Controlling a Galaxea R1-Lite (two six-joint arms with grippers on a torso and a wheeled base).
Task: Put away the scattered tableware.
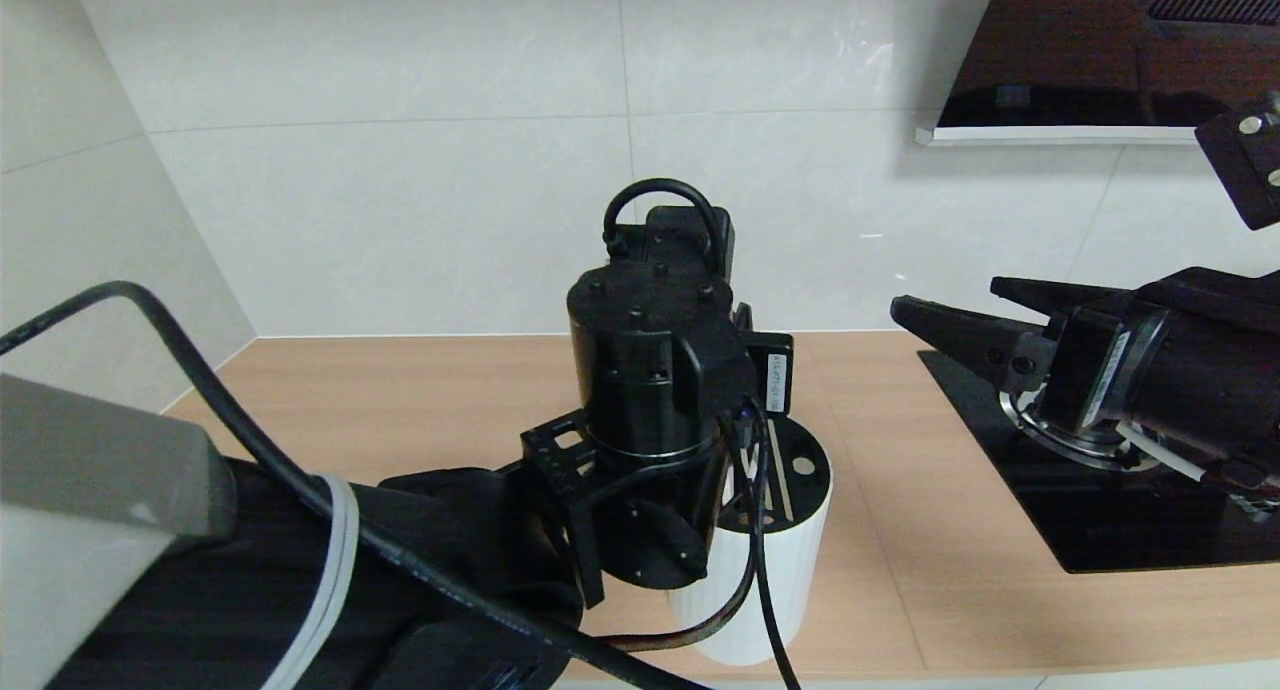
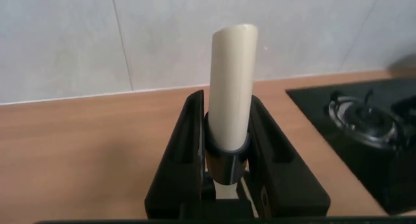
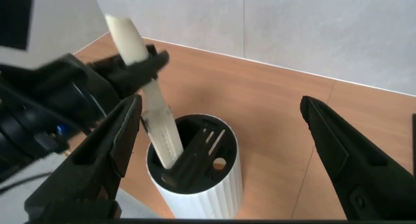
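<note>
A white ribbed utensil holder with a black slotted top stands near the counter's front edge. My left gripper hangs right above it, shut on a cream-handled utensil. The handle points up, and in the right wrist view the utensil's lower end dips into the holder's large opening. My right gripper is open with nothing between its fingers. It hovers to the right of the holder, above the cooktop's left edge.
A black glass cooktop with a metal burner is set into the wooden counter on the right. A dark range hood hangs at the upper right. White tiled walls close the back and left.
</note>
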